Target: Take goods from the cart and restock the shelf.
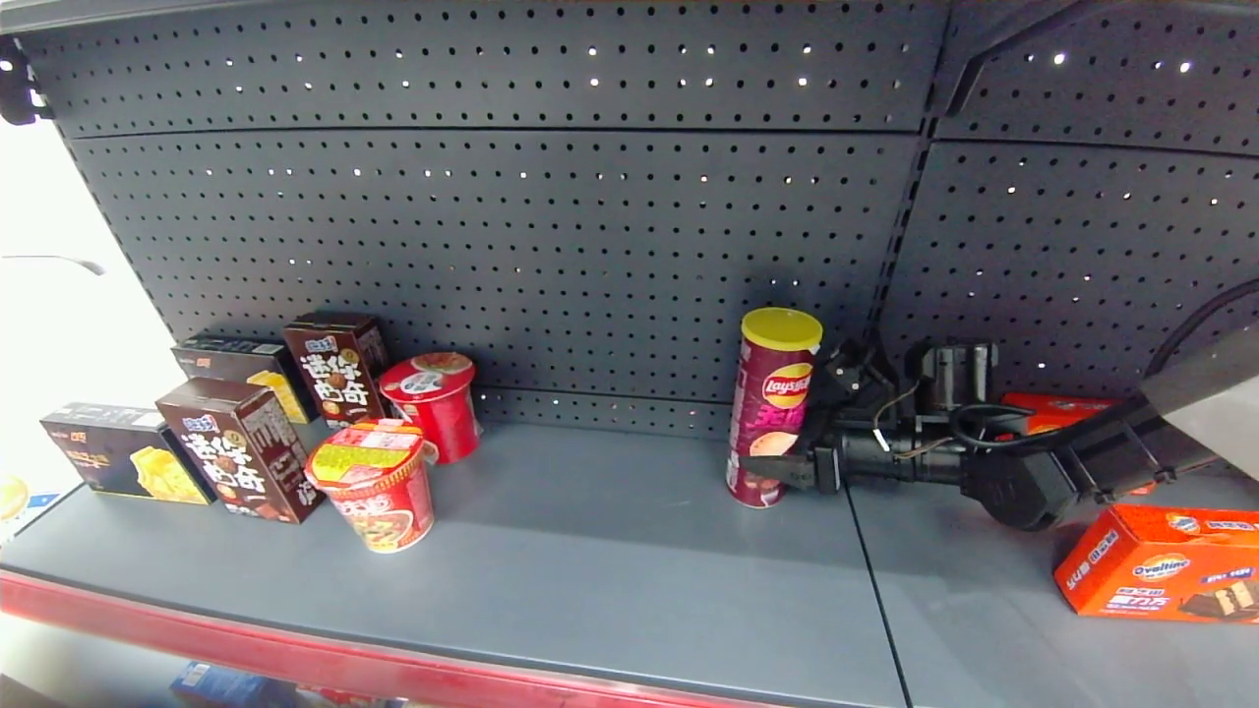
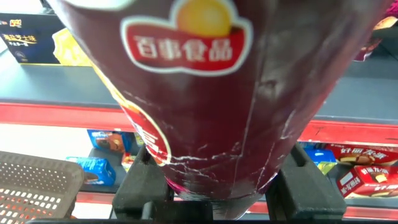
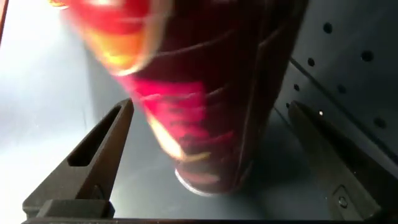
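A maroon chips can (image 1: 773, 413) with a yellow lid stands upright on the grey shelf (image 1: 610, 560), near the pegboard back. My right gripper (image 1: 792, 442) reaches in from the right and is open around the can's lower half. In the right wrist view the can (image 3: 211, 93) stands between the fingers (image 3: 102, 155) with a gap on each side. My left gripper (image 2: 217, 183) is shut on a second maroon chips can (image 2: 211, 93), held in front of the shelf's red edge (image 2: 56, 115).
Brown and black snack boxes (image 1: 241, 447) and two red cup noodles (image 1: 379, 482) stand at the shelf's left. Orange boxes (image 1: 1166, 575) lie at the right. A mesh cart basket (image 2: 34, 186) shows below the shelf, with packaged goods (image 2: 102, 171) on a lower level.
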